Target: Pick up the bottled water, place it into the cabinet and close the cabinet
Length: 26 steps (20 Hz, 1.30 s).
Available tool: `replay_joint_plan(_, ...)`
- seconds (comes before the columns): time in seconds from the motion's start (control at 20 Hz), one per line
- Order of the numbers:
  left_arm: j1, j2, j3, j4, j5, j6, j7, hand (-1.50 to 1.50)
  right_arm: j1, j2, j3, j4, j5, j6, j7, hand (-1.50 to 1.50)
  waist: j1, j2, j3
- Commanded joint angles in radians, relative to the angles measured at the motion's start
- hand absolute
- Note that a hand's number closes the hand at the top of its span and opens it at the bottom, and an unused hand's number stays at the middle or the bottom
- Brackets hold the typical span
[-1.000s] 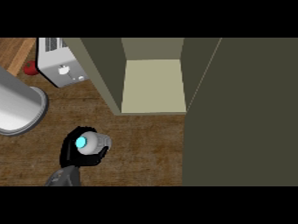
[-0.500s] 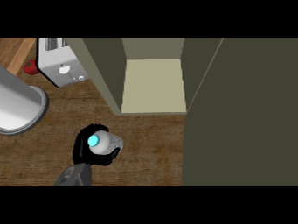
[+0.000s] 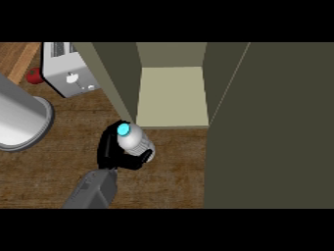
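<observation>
The bottled water (image 3: pixel 134 139) is pale grey with a cyan cap, seen from above. My left hand (image 3: pixel 113 155) is shut on it, black fingers curled round its lower side. The bottle sits just in front of the open cabinet (image 3: pixel 111 78), at the lower left corner of the pale shelf floor (image 3: pixel 173 98). The cabinet's dark olive door (image 3: pixel 285 127) stands open and fills the right of the view. My right hand does not show.
A wide grey cylinder (image 3: pixel 10 117) crosses the left edge, close to the camera. A white boxy appliance with a knob (image 3: pixel 69 73) stands on the wooden counter (image 3: pixel 162 176) left of the cabinet, with a small red thing (image 3: pixel 34 76) beside it.
My left hand has carried the bottle up and to the right, from the open counter to the cabinet's front edge.
</observation>
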Motion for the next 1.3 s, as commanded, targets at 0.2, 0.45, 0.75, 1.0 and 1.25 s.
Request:
replay_joint_plan(0.2,-0.1,-0.001,-0.207,-0.225,0.032,0.337,0.171,1.5,-0.054,0.014,-0.031,-0.011,-0.076,-0.007,0.025,-1.5,-0.002,0.005,0.0)
replay_joint_plan(0.45,-0.247,-0.001,-0.247,-0.191,0.064,0.479,0.268,1.5,-0.016,0.034,0.014,-0.094,-0.041,-0.031,0.071,-1.5,-0.017,0.008,-0.001)
replay_joint_plan(0.75,-0.429,-0.001,-0.286,-0.052,0.096,0.606,0.345,1.5,-0.06,0.033,-0.037,0.02,-0.059,0.006,-0.014,-1.5,-0.034,0.013,-0.001)
replay_joint_plan(1.0,-0.556,-0.001,-0.224,0.108,0.129,0.591,0.333,1.5,-0.104,-0.01,-0.186,0.034,-0.19,0.037,-0.002,-1.5,-0.041,0.02,0.0)
replay_joint_plan(1.25,-0.638,0.04,-0.226,0.285,0.059,0.565,0.324,1.5,-0.055,0.003,-0.131,-0.001,-0.128,0.057,-0.008,-1.5,-0.043,0.019,0.0)
